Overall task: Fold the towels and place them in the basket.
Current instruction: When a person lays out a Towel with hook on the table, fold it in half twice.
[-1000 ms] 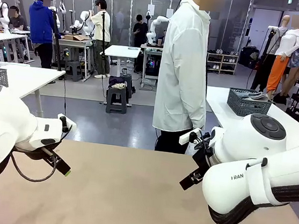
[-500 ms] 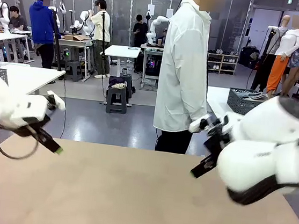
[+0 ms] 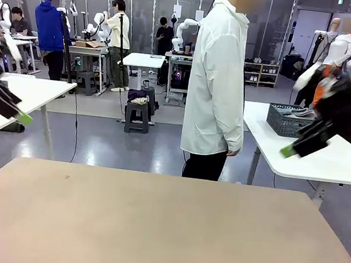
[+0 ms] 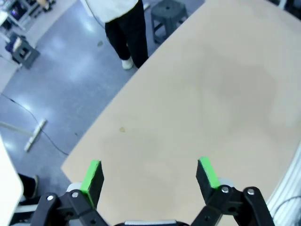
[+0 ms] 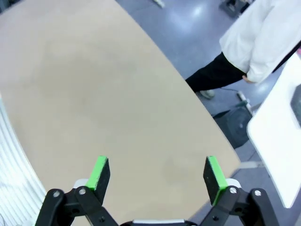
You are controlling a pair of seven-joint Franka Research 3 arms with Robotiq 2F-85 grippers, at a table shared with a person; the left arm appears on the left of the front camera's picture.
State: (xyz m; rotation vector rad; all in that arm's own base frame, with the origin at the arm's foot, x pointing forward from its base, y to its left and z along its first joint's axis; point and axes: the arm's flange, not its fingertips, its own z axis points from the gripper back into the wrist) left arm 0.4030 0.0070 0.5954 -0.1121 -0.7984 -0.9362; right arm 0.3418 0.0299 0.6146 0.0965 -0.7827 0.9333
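- The left claw is wide open and has hold of nothing. Its two green pads stand far apart.
- From the front, it is up high at the left edge, above the tan surface. It looks blurry there.
- The right claw is wide open too, with nothing between its pads.
- From the front, it is up high at the right edge, and blurry as well.
- Both claws look down at bare parts of the surface from well above it.
- A person in a long white coat stands at the far side of the surface, arms hanging down.
- The basket is dark grey with mesh walls. It sits on a white table behind the surface, to the right of the person.
- Some pale grey stuff lies in the basket. I cannot tell if it is a towel.
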